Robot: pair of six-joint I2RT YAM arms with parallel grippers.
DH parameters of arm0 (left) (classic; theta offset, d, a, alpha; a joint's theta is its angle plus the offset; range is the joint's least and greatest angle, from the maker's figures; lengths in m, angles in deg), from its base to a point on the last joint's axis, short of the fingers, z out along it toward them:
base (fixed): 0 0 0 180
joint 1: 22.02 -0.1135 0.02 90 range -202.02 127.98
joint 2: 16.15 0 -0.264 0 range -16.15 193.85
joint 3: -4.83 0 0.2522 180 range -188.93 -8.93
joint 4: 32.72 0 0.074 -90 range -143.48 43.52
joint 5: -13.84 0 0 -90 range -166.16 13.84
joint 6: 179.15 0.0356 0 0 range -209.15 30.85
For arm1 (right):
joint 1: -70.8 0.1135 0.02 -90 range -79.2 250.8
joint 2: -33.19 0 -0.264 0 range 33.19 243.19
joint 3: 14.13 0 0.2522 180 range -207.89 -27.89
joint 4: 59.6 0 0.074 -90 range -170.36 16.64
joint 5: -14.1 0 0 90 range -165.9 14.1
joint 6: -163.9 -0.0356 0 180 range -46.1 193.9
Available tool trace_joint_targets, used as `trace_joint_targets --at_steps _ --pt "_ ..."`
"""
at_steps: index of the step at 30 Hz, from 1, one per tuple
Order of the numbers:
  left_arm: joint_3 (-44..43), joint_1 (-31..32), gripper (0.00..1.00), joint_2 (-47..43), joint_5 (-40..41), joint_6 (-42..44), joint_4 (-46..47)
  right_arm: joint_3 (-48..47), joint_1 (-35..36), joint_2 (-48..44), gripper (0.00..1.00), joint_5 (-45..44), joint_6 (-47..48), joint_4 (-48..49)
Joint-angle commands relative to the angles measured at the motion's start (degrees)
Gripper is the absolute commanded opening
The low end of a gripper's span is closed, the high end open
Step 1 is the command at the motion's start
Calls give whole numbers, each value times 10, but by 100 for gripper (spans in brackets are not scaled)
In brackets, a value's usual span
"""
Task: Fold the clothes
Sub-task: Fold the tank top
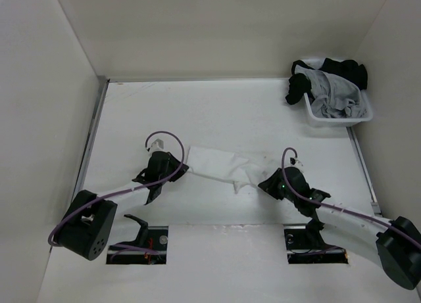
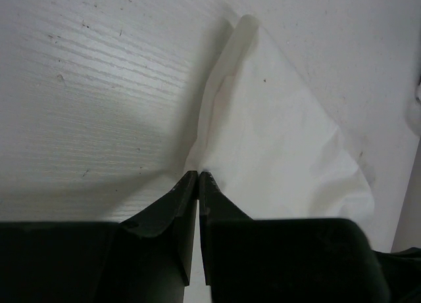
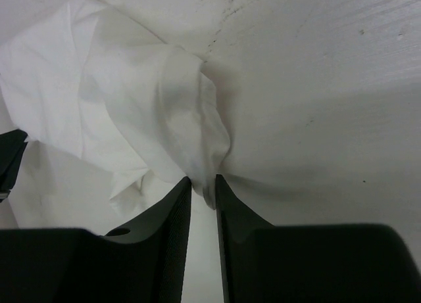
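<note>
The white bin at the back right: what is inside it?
A crumpled grey garment fills the white bin, with black garments over its rear and left rim. Anything beneath them is covered.

No text, label, brand, number or sign can be read in any view.

Robot lab cell: white panel walls [image 1: 197, 27], white table [image 1: 217, 106], garment bin [image 1: 337, 121].

Both of your arms reach inward, low over the surface [image 1: 197, 112]. Your left gripper [image 2: 198, 177] has its fingers pressed together on the edge of the white top [image 1: 214, 162]. Your right gripper [image 3: 203, 181] has its fingers narrowly apart, pinching a fold of it.
</note>
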Motion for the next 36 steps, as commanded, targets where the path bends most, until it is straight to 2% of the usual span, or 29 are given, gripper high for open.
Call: trace_joint_targets --at_steps 1,3,7,14,19,22,27,31,36 --pt "7 -4 4 -17 -6 7 27 -4 -6 8 22 -17 -1 31" --pt "6 -3 4 -19 -7 6 27 -9 -6 16 10 -19 3 34" --pt "3 -3 3 -47 -23 0 16 -29 -5 -18 1 -25 22 25" --pt "-57 -5 1 -243 -43 -11 -128 -173 1 -174 0 -44 88 -144" --pt "-150 -14 1 -352 -42 1 -231 -305 22 -217 0 -60 137 -232" --pt "-216 -16 1 -400 -35 12 -282 -387 59 -232 0 -83 159 -275" --pt "-279 -8 1 -449 -28 16 -319 -480 164 -251 0 -142 168 -329" --pt "-256 2 1 -473 -27 14 -335 -474 242 -259 0 -195 155 -348" --pt "-127 7 2 -489 -20 -8 -329 -394 271 -245 0 -210 124 -323"
